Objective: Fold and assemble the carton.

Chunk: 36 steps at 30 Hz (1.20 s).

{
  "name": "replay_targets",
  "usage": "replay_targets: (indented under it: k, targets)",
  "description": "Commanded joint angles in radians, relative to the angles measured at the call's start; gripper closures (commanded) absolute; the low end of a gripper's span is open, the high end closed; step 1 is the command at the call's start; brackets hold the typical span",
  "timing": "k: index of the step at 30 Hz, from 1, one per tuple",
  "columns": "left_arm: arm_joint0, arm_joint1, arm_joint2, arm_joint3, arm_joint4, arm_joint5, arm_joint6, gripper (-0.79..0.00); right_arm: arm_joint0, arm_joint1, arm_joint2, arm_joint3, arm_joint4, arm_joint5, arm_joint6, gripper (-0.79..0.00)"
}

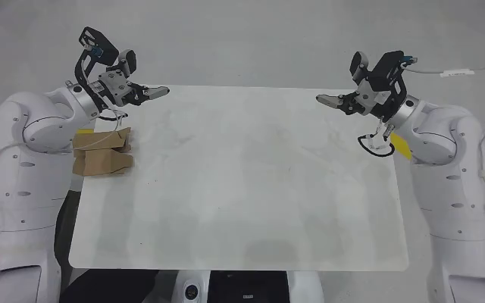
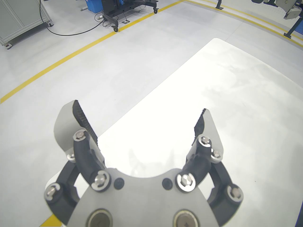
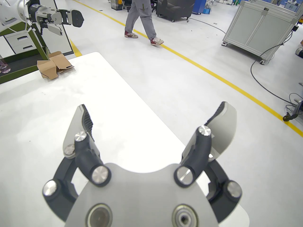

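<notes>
A brown carton (image 1: pixel 103 152), partly folded with flaps loose, lies at the left edge of the white table (image 1: pixel 250 182); the right wrist view shows the carton (image 3: pixel 54 65) at the table's far side. My left gripper (image 1: pixel 158 92) hangs open over the table's far left corner, above and beyond the carton, with nothing between its fingers (image 2: pixel 79 119). My right gripper (image 1: pixel 327 99) stands open over the far right corner, also holding nothing, its fingers (image 3: pixel 82 119) spread wide. The left gripper (image 3: pixel 68 21) shows in the distance in the right wrist view.
The table's rounded edges drop to a grey floor with yellow lines (image 3: pixel 213 72). A small yellow object (image 1: pixel 401 145) lies by the right arm at the table's right edge. Carts and cabinets stand well away in the room.
</notes>
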Motion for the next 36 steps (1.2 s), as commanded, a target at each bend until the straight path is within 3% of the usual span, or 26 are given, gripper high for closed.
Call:
replay_targets:
  k: [1,19,23,29,36]
  targets:
    - [0.0,0.0,0.0,0.0,0.0,0.0,0.0,-0.784,0.0,0.0,0.0,0.0,0.0,0.0,0.0,-0.785]
    - [0.0,0.0,0.0,0.0,0.0,0.0,0.0,-0.785,0.0,0.0,0.0,0.0,0.0,0.0,0.0,-0.785]
    - [0.023,0.004,-0.013,0.01,-0.063,0.044,-0.029,-0.785,0.0,0.0,0.0,0.0,0.0,0.0,0.0,-0.785]
    - [-0.004,0.017,-0.055,0.099,-0.237,0.101,-0.167,-0.785,0.0,0.0,0.0,0.0,0.0,0.0,0.0,-0.785]
    - [-0.083,0.033,-0.087,0.276,-0.362,0.121,-0.266,-0.785,0.0,0.0,0.0,0.0,0.0,0.0,0.0,-0.785]
